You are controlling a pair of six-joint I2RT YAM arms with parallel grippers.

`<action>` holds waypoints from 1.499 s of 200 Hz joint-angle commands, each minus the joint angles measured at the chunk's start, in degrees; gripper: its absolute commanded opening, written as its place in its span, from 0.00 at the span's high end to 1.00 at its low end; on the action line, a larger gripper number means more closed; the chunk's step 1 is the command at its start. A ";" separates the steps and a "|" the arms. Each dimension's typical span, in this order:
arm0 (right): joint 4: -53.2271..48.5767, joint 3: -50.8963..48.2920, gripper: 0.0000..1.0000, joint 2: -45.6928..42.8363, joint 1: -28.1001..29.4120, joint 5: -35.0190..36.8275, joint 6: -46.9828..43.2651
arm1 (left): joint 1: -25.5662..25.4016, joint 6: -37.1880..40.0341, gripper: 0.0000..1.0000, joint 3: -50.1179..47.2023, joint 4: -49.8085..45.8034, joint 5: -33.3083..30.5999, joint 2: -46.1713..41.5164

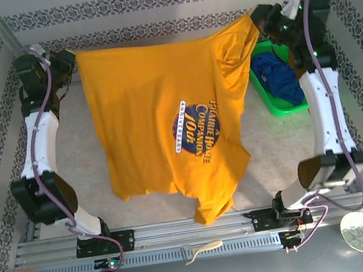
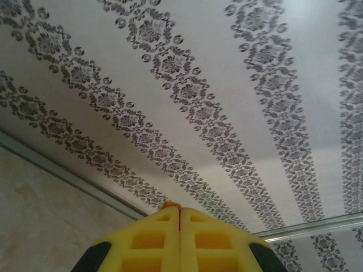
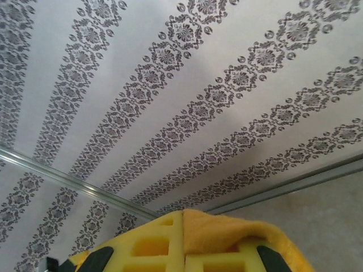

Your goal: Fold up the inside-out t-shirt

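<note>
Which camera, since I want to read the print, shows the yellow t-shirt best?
The top external view: the t-shirt hangs spread out, its dark graphic facing the camera. The right wrist view gives a bunched fold of it at the fingers; the left wrist view, barely a sliver.

Lab rig (aluminium rails (image 1: 181, 233), patterned walls (image 1: 149, 2))

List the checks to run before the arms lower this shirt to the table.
1. Left gripper shut on the t-shirt edge: ok.
2. Right gripper shut on the opposite end: ok.
3. Top edge stretched between them: ok.
4. Cloth by the right gripper flat: not ok, bunched.
5. Lowest hem clear of the front rail: cannot tell.
6. Green bin clear of the cloth: cannot tell.
</note>
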 commanded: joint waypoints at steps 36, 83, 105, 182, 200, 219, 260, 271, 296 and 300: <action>-0.40 21.75 1.00 -0.23 1.53 2.66 -1.00 | -0.56 -1.53 1.00 17.88 4.07 0.15 -2.62; 1.98 6.24 1.00 -11.28 1.97 3.68 -2.61 | -0.56 -1.83 1.00 5.10 7.05 0.72 -11.52; 2.81 -0.33 1.00 -17.43 1.79 4.51 -3.21 | -0.56 -1.68 1.00 -1.32 7.85 0.23 -16.94; -0.05 14.70 1.00 -16.92 1.23 2.50 -1.50 | -0.56 0.69 1.00 11.20 0.10 -3.23 -19.21; 0.08 15.16 1.00 -15.35 1.22 2.35 -0.84 | -0.52 1.33 1.00 12.37 -1.29 -2.93 -16.97; 0.87 13.93 1.00 -13.29 1.61 1.86 -0.46 | -0.56 1.30 1.00 11.16 -0.92 -2.00 -14.06; 0.86 12.34 1.00 -5.10 3.50 2.96 -2.85 | -0.56 2.11 1.00 8.97 0.87 -0.24 -4.49; 0.64 13.75 1.00 -1.68 4.06 3.36 -3.55 | -0.60 1.91 1.00 10.56 0.88 0.62 -0.60; -1.00 22.26 1.00 8.54 4.82 3.11 -4.85 | -1.30 -0.06 1.00 18.02 1.71 2.42 9.37; -1.51 24.59 1.00 10.49 4.82 2.76 -4.76 | -1.54 -0.33 1.00 19.82 1.63 2.61 10.98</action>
